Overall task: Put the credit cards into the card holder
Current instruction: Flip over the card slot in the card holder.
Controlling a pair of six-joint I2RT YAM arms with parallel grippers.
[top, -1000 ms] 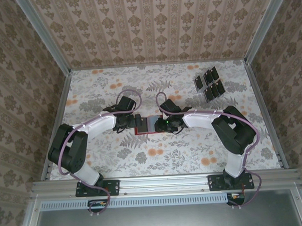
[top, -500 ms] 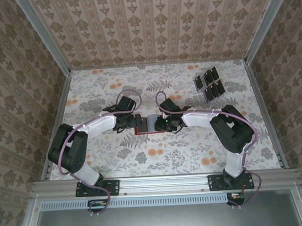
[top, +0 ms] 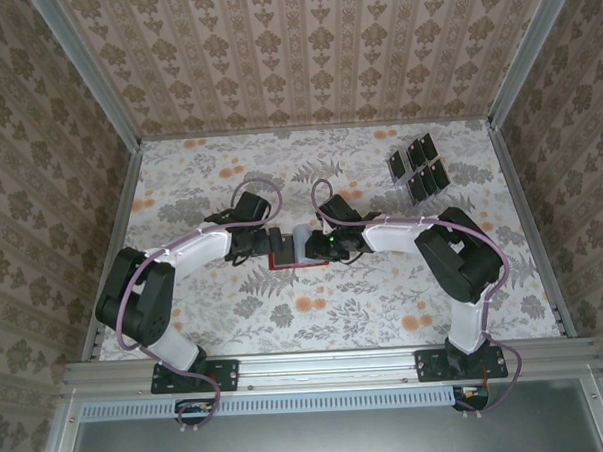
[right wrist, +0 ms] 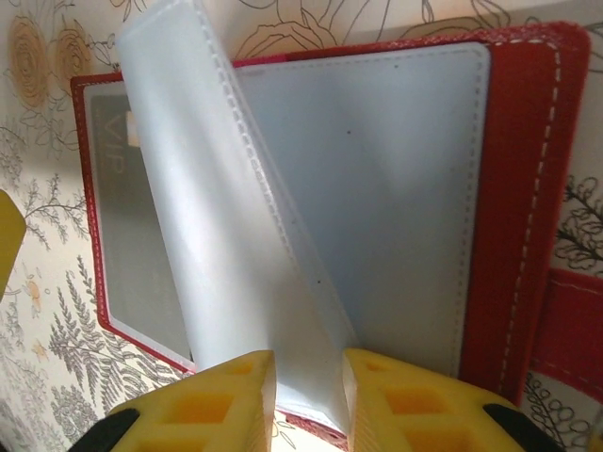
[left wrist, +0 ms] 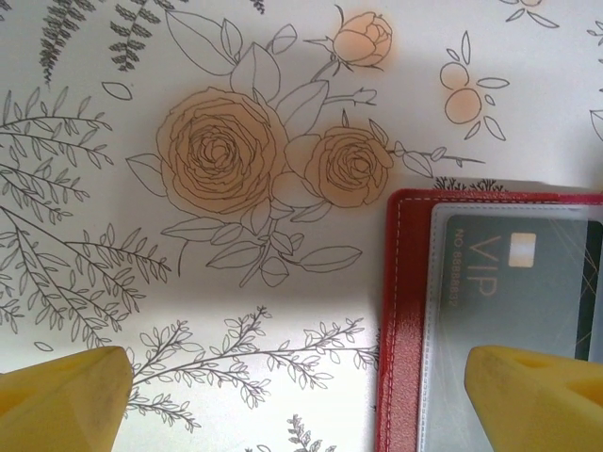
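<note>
Okay, my right gripper (right wrist: 308,377) is pinched nearly closed on one clear sleeve (right wrist: 236,217) of the card holder (top: 286,253), which lies open mid-table. My left gripper (left wrist: 297,386) gapes wide and empty at its edge. Risk: the slick sleeve slips out, or the unpinned holder drags. Credit cards (top: 419,168) sit far right.

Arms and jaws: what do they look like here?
The left arm and right arm have black joints, white link covers and purple cables looping alongside; a green light glows near the right wrist. The jaws are yellow.
</note>
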